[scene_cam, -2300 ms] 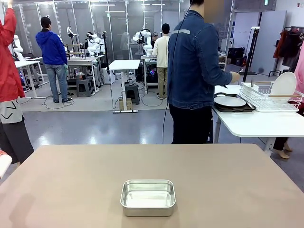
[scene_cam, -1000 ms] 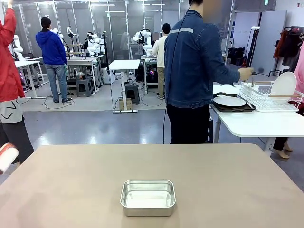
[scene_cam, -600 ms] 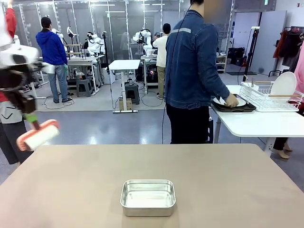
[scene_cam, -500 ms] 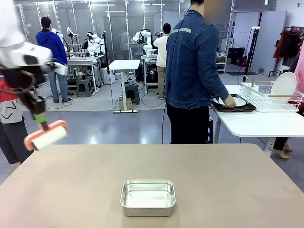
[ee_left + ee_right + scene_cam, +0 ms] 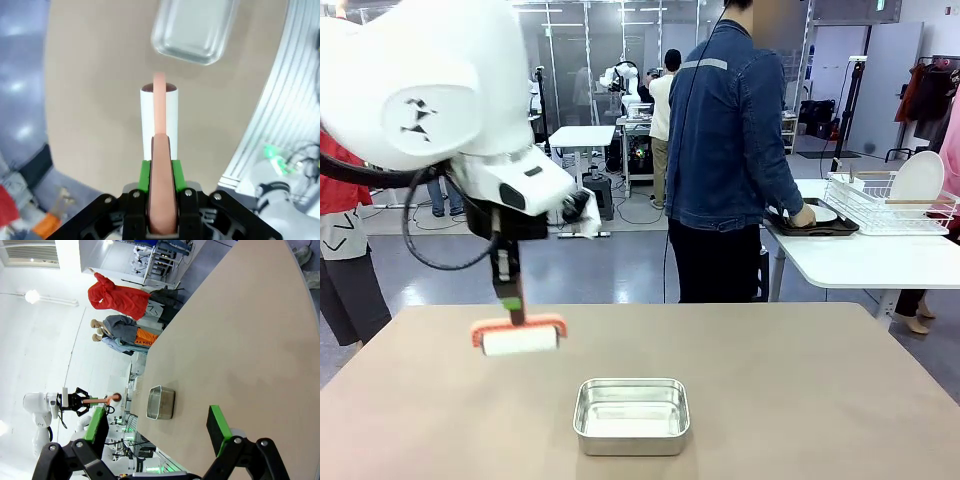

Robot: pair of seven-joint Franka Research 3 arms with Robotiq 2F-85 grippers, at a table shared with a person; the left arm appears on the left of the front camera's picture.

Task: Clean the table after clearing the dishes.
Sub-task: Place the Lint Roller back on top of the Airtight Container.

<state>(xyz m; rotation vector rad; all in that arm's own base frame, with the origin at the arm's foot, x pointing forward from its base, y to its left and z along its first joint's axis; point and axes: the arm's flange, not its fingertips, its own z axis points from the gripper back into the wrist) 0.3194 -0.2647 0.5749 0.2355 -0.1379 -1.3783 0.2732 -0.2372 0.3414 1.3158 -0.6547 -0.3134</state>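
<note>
Left arm reaches in from the left, wrist bent down, left gripper [image 5: 509,300] clamped tight, fingers pointing downward. Right gripper [image 5: 159,427] hangs with its jaws spread wide.

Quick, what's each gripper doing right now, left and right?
Left gripper: closed on the lint roller's orange handle, above the table.
Right gripper: open, holding nothing.

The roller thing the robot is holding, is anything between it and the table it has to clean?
Nothing visible sits under the roller; bare table lies beneath it. The left hand grips its handle. A steel pan stands on the table nearer the middle, in the path if the roller sweeps that way.
</note>
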